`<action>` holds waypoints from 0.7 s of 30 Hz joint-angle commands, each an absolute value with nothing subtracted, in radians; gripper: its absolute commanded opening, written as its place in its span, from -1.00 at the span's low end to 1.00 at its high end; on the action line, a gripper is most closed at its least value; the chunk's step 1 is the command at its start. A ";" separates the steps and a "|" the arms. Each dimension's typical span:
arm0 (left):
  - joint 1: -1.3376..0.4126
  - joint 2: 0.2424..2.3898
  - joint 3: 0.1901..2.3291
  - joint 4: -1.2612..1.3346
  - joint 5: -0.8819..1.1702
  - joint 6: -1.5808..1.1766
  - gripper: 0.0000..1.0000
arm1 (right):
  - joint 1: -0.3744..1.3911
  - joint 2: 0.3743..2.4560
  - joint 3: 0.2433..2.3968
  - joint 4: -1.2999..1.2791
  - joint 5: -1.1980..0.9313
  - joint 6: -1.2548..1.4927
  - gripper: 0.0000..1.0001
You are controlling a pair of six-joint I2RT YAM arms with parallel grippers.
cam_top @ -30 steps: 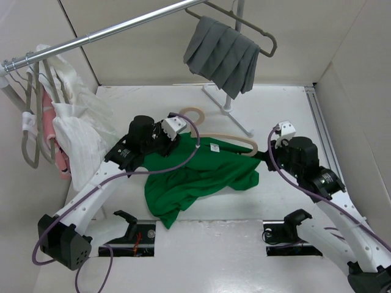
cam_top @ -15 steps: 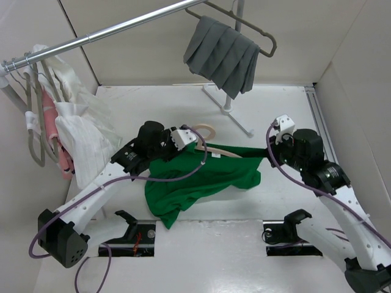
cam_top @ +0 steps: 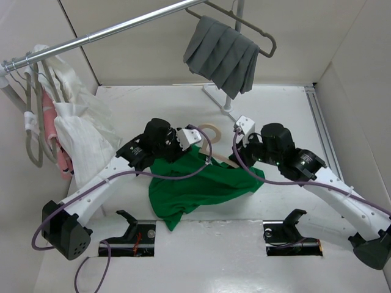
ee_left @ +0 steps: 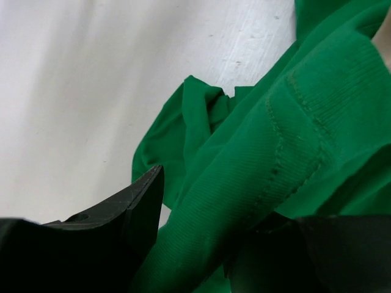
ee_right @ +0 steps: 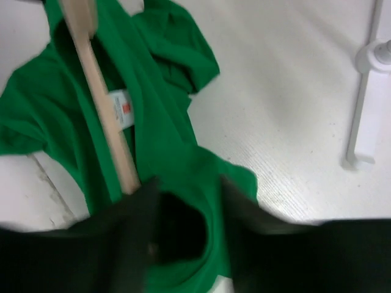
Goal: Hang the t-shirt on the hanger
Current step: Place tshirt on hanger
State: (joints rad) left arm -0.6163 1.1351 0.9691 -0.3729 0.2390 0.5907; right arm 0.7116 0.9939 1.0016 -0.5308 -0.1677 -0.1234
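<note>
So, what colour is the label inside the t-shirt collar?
White with a small red mark; the label of the t-shirt shows best in the right wrist view.

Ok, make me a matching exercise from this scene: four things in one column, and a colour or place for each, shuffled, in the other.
Column one:
1. t-shirt
2. hanger
3. grey cloth
4. white garments

Column two:
A. hanging at far left
B. green, crumpled at centre
C. tan, partly covered by fabric
D. pleated, hanging at the back

Pairs: 1-B, 2-C, 3-D, 4-A
</note>
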 commanded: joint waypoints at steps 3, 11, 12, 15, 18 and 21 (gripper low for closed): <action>-0.623 1.127 1.046 -0.305 0.310 0.489 -1.00 | 0.730 0.919 1.114 -0.572 -0.210 -0.262 0.57; -0.623 1.147 1.048 -0.267 0.380 0.480 -1.00 | 0.730 0.989 1.138 -0.506 -0.363 -0.393 0.64; -0.623 1.147 1.048 -0.267 0.380 0.480 -1.00 | 0.730 1.040 1.138 -0.497 -0.380 -0.405 0.62; -0.589 1.138 1.048 -0.258 0.402 0.457 -1.00 | 0.730 1.106 1.138 -0.444 -0.380 -0.414 0.62; -0.571 1.117 1.048 -0.236 0.414 0.448 -1.00 | 0.730 1.196 1.192 -0.420 -0.434 -0.465 0.62; -0.561 1.117 1.039 -0.227 0.437 0.434 -1.00 | 0.706 1.275 1.255 -0.445 -0.423 -0.480 0.21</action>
